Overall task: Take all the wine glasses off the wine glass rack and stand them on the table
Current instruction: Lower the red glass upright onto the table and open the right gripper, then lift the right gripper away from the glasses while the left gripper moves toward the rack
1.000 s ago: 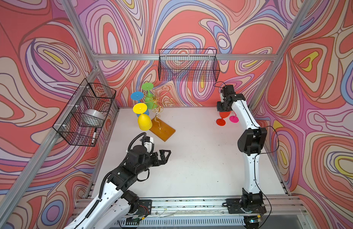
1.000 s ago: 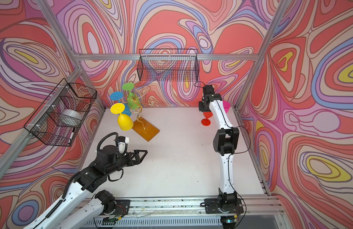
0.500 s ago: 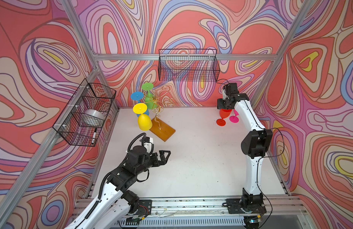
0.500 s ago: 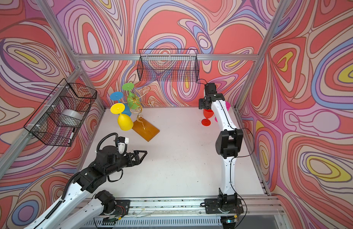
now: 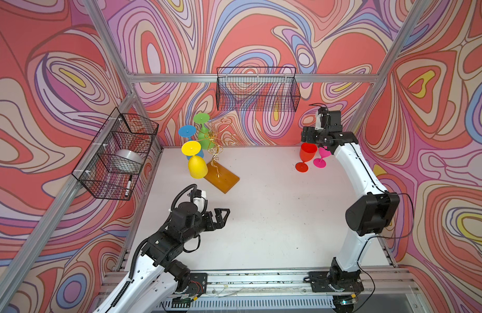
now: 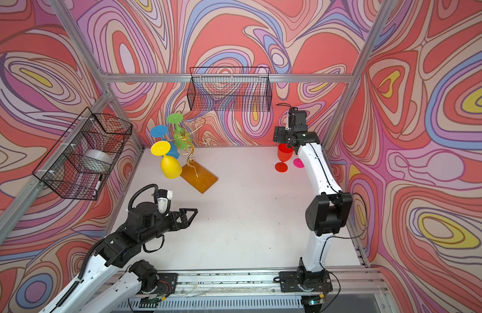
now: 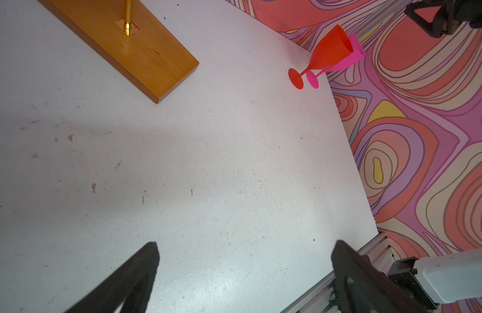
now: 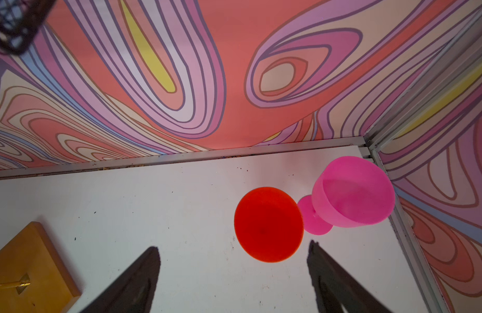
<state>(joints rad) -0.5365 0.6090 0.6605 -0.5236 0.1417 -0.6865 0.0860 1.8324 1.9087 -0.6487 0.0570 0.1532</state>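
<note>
The right claw [image 8: 232,250] is hanging wide open and gripping nothing, just above the red wine glass [image 8: 268,225]. That glass is standing upright on the white surface [image 8: 153,206] beside a pink glass [image 8: 353,192]. The left claw [image 7: 245,244] is hovering open and empty. Well apart, the wine glass rack [image 5: 222,177] is carrying a yellow glass [image 5: 197,170], a blue glass [image 5: 187,131] and a green glass [image 5: 202,118].
</note>
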